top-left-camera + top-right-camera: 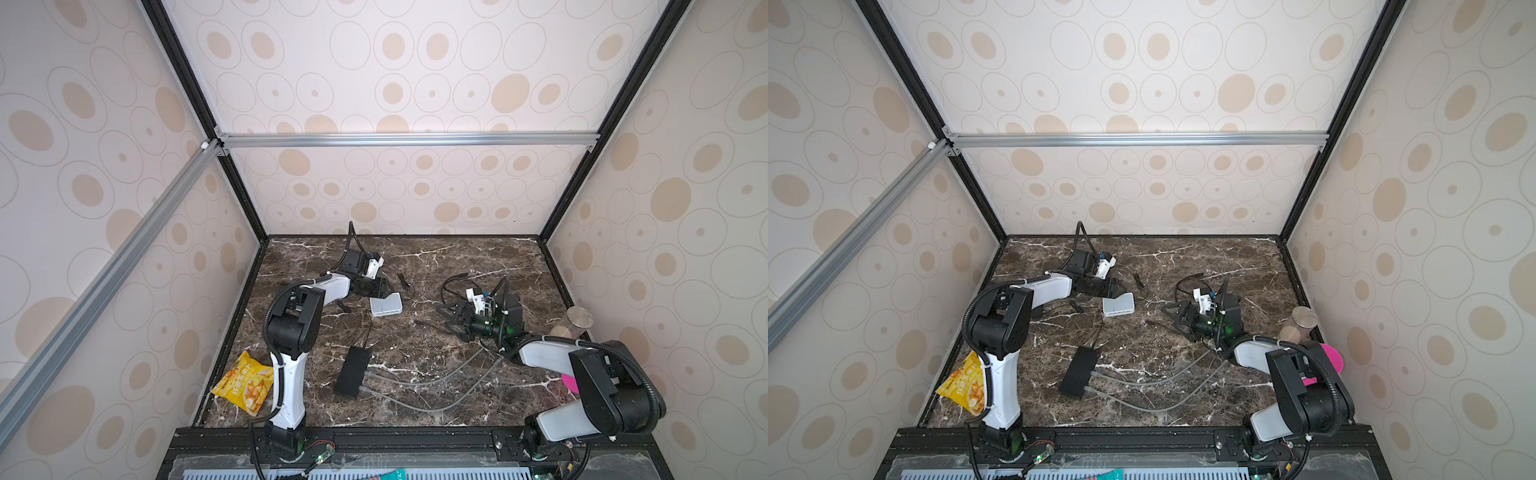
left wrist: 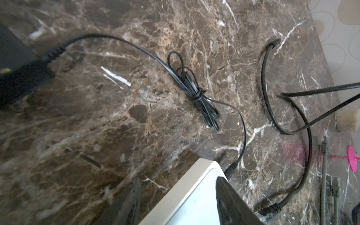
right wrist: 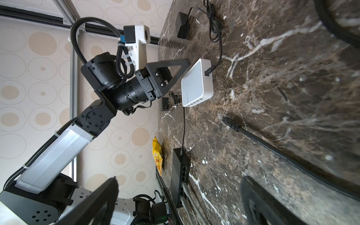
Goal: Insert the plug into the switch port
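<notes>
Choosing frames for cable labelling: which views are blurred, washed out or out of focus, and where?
Left wrist view: marble table smeared close to the camera, bundled cable sharp, wall washed out. Right wrist view: white switch crisp, near fingers out of focus. Both top views: evenly lit, slightly soft throughout.

no legible text anywhere.
the yellow snack bag [image 1: 243,384] at the lower left of both top views carries printed characters too blurred to read.
</notes>
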Robot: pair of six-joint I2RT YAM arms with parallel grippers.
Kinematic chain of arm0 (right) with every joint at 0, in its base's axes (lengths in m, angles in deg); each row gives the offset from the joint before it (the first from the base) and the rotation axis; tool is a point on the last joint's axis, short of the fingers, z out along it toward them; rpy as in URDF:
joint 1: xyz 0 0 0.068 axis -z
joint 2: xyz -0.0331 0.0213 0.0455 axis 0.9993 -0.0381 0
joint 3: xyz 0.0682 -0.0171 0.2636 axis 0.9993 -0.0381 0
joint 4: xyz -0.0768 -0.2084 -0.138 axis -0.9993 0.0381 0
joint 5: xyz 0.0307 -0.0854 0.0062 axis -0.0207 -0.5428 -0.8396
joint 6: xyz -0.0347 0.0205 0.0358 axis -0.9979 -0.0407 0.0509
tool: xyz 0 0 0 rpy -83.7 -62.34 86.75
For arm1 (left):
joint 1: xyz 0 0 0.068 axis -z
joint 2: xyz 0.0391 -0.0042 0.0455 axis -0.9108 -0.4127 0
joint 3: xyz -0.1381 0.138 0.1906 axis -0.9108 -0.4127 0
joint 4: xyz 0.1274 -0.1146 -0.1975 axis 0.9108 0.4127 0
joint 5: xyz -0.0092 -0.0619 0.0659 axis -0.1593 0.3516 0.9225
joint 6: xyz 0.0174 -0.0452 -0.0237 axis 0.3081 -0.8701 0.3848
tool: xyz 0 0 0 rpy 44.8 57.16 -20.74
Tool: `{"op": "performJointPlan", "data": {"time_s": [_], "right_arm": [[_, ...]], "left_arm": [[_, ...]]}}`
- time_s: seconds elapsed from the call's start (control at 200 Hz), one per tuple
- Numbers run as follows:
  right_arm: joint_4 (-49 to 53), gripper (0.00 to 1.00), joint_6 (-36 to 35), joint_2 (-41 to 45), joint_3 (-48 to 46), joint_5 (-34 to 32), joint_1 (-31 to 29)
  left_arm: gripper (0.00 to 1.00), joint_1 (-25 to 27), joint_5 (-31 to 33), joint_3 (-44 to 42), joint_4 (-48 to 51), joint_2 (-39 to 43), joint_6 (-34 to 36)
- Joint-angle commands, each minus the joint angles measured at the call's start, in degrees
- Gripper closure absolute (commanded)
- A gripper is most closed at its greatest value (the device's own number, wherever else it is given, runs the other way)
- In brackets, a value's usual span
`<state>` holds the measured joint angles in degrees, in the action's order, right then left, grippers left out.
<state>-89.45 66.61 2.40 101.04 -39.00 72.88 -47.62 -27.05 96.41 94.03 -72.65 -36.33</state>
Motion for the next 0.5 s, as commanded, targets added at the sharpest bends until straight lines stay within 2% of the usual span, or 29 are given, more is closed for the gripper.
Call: {"op": "performJointPlan", "data": {"time_s": [0.0, 0.195, 0.35, 0.495], "right_arm": [[-2.39, 0.0, 1.8, -1.94, 0.3, 0.51, -0.19], [-2.33, 0.0, 2.31, -3.21, 0.62, 0.23, -0.24], [4.2, 0.0, 0.05, -2.05, 1.76, -1.36, -0.42], [10.16, 0.0, -3.51, 1.69, 2.72, -3.75, -0.81]], "left_arm": [[0.39, -0.3, 0.35, -4.13, 0.7, 4.91, -0.24], [0.38, -0.16, 0.23, -13.99, -1.48, 14.4, -4.15], [0.38, 1.38, -2.34, -21.98, -7.34, 21.9, -8.85], [0.38, 4.93, -2.06, -25.33, -11.28, 24.63, -12.05]]}}
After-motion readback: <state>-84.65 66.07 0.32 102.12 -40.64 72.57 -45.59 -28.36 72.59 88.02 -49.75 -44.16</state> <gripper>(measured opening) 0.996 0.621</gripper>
